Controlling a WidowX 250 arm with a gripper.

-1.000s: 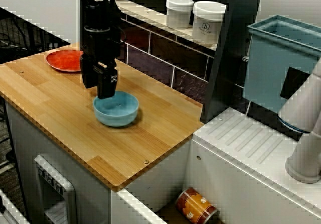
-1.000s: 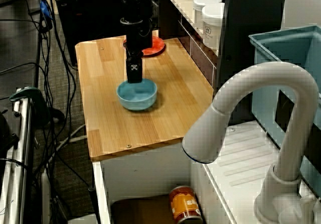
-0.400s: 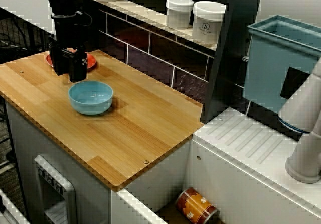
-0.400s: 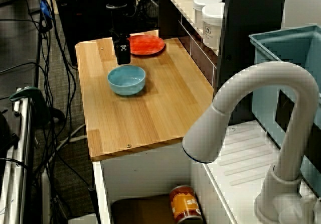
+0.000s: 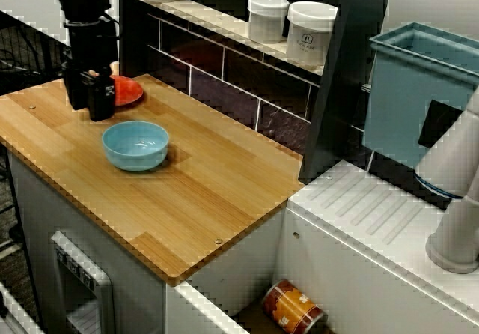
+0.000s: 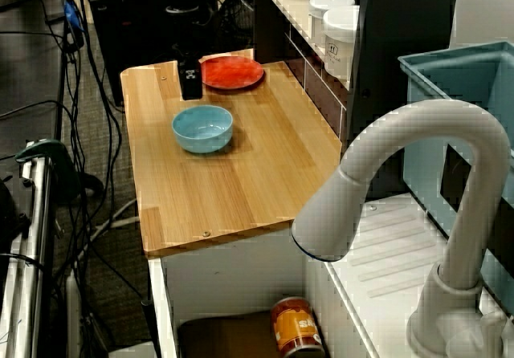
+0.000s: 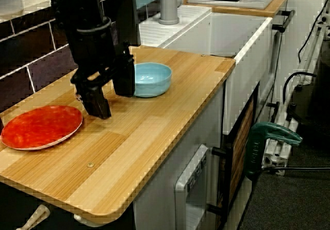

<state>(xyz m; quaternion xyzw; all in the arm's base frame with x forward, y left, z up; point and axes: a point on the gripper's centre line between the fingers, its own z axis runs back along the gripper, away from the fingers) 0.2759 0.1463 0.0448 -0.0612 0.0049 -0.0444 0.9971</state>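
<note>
Standing upright and empty on the wooden counter (image 5: 217,199), the blue bowl (image 5: 135,144) was seen free of any grip. The gripper (image 7: 111,97) was held just above the board between the bowl and the red plate (image 7: 41,127), near both. In the view from the counter's end one finger overlapped the bowl's rim, but in the view across the counter a clear gap was shown, so no contact was judged. The jaws were spread wide and nothing was held between them. The fingers (image 7: 97,105) were pointed down, close to the wood; whether the wood was touched could not be told.

The bowl was judged to be set down and let go, since it lay flat and steady with bare wood all round it. The plate was seen empty at the far corner, with no sign that it had been handled. Nothing was shown stacked, filled or carried.
</note>
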